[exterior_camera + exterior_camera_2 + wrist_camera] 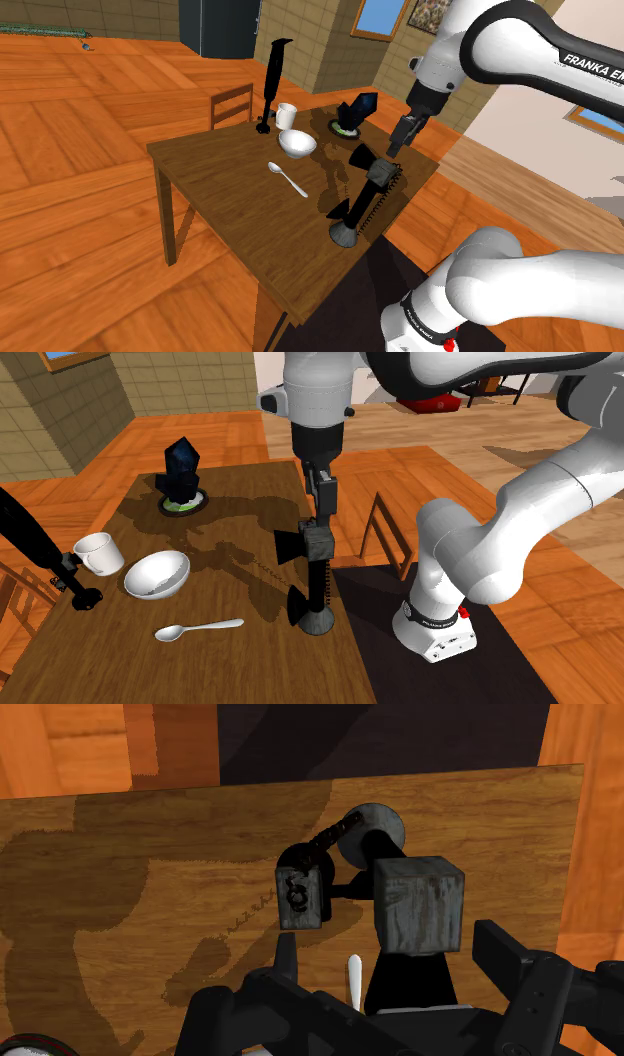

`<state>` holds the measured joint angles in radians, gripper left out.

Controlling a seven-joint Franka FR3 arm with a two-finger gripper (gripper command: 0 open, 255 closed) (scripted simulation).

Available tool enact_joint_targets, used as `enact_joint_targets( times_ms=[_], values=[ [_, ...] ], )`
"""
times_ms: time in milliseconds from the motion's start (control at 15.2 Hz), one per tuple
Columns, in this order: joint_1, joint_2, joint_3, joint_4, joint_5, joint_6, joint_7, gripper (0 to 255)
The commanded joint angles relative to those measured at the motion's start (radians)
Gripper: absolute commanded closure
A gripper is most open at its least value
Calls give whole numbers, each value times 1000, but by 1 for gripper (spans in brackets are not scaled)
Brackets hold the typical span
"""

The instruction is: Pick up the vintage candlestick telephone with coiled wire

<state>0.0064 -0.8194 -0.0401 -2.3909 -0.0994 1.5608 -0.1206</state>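
2 black fingers (287, 954) are held wide apart on the gripper (390, 944), and nothing is clasped between them. In the wrist view the grey block that tops the telephone (418, 904) is seen between the fingers, with a gap left at each side. The gripper (322, 510) is pointed straight down and is poised just over that block; whether the block is touched cannot be told. The hand is carried on a white forearm hung almost vertically. In the shoulder view the arm (500, 45) is arched up from the stand (500, 672) and bent back down over the table (230, 200).

The telephone (316, 577) is stood upright near the table edge closest to the stand. It is made up of 1 round grey base, a slim black stem, the worn grey cube on top, and a dark horn-shaped piece jutting from its side (turned toward the bowl in the second exterior view). A thin coiled wire (240, 919) is hung alongside the stem.

Further out, a white bowl (157, 574), a white mug (97, 554) and a spoon (198, 628) are laid on the table. A tall black stick-shaped appliance (272, 85) is stood beyond the mug.
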Motion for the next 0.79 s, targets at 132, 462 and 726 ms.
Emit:
enact_joint_targets(
  times_ms=[132, 462, 726],
  values=[
    [6, 31, 5, -23, 55, 30, 45, 0],
    [10, 44, 7, -78, 84, 86, 68, 0],
    [10, 39, 6, -143, 83, 146, 68, 0]
  ],
)
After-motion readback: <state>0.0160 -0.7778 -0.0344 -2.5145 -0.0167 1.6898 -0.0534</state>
